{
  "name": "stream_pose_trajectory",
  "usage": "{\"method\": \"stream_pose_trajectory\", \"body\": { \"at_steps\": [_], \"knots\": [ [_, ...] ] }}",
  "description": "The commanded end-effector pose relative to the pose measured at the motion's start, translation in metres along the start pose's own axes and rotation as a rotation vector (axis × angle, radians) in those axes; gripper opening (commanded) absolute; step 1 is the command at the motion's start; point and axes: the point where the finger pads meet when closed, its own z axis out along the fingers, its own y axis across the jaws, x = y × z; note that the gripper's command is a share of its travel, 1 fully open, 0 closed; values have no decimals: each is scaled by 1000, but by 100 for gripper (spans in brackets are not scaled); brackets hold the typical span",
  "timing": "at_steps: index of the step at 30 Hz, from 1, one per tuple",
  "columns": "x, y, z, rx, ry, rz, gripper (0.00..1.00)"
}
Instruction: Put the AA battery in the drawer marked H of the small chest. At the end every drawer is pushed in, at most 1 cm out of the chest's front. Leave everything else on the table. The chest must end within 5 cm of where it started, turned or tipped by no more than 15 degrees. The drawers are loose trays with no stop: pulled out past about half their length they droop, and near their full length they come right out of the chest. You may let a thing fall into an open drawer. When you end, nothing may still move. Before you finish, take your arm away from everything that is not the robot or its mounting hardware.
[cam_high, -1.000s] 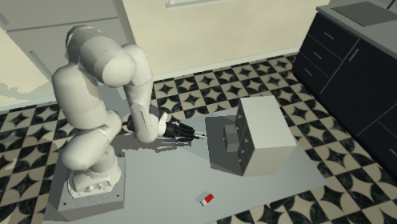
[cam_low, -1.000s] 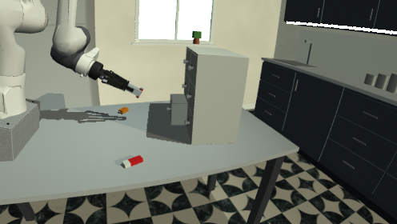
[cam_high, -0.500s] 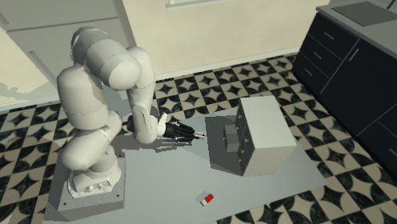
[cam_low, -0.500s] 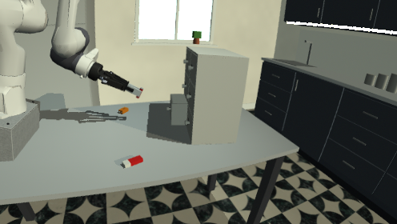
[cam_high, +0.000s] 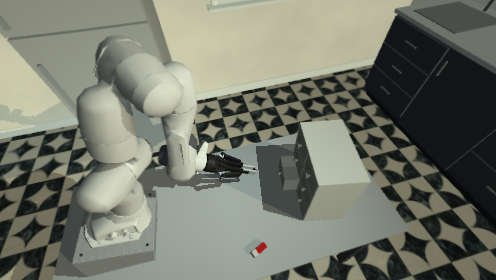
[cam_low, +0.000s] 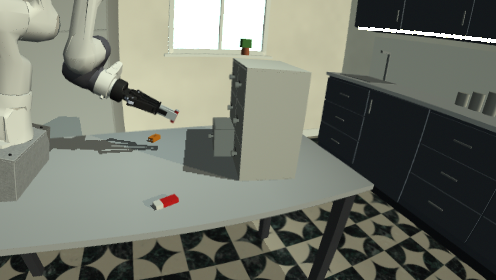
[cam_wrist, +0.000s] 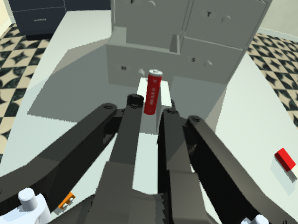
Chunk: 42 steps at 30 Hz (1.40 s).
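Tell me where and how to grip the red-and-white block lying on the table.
Best taken across the middle of the red-and-white block, straight down from above, jaws on its two long sides. It lies flat, is clearly longer than wide, and nothing stands close against those sides.

Chest (cam_high: 337, 155) (cam_low: 272, 120) (cam_wrist: 184, 25): on the surface (cam_high: 200, 225) (cam_low: 110, 200) (cam_wrist: 82, 30)
Drawer H (cam_high: 288, 172) (cam_low: 223, 142) (cam_wrist: 117, 62): out before the chest, left of drawer S (cam_wrist: 210, 60)
Battery (cam_high: 255, 169) (cam_wrist: 153, 92): between the claw's (cam_high: 246, 170) (cam_low: 167, 114) (cam_wrist: 153, 106) tips
Longer block (cam_high: 258, 249) (cam_low: 166, 201) (cam_wrist: 286, 161): right
Smaller block (cam_low: 154, 138) (cam_wrist: 67, 200): left
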Motion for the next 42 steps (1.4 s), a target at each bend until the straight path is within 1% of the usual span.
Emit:
{"method": "stream_pose_trajectory", "body": {
  "at_steps": [1, 6, 7, 21, 22, 36, 37, 42],
  "knots": [
    [2, 2, 1, -1, 11, -11, 6],
    [2, 2, 1, -1, 11, -11, 6],
    [2, 1, 1, 0, 26, -11, 6],
    [2, 1, 1, 0, 26, -11, 6],
    [2, 1, 1, 0, 40, -11, 6],
    [2, 1, 1, 0, 40, -11, 6],
    [1, 1, 1, 0, 52, -11, 6],
    [1, 1, 1, 0, 52, -11, 6]
  ]
}}
